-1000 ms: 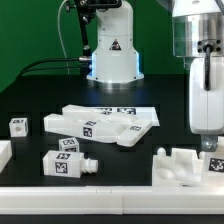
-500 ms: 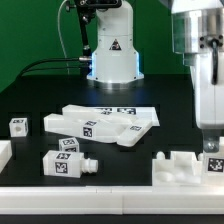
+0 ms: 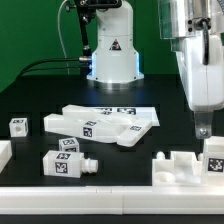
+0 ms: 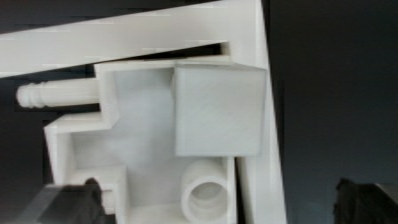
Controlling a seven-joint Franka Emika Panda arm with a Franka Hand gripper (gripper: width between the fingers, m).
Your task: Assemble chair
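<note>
The chair is in loose white tagged parts on the black table. A blocky chair part [image 3: 183,166] with a tag lies at the front on the exterior view's right. My gripper [image 3: 203,131] hangs just above it, open and holding nothing. In the wrist view the same part [image 4: 178,130] fills the picture, with a short peg [image 4: 39,96] on its side and a round hole [image 4: 206,196]. My gripper [image 4: 217,204] straddles it, and the dark fingertips [image 4: 71,200] stand apart from its sides.
Flat slabs [image 3: 105,123] lie overlapped mid-table. A small tagged cube [image 3: 18,126] and a blocky piece with a peg [image 3: 65,160] sit toward the exterior view's left, with another white piece [image 3: 4,153] at the edge. The robot base [image 3: 112,55] stands behind.
The gripper has opened, let go of the blocky part at the right, and risen a little. The part's tag now shows below the fingers.
</note>
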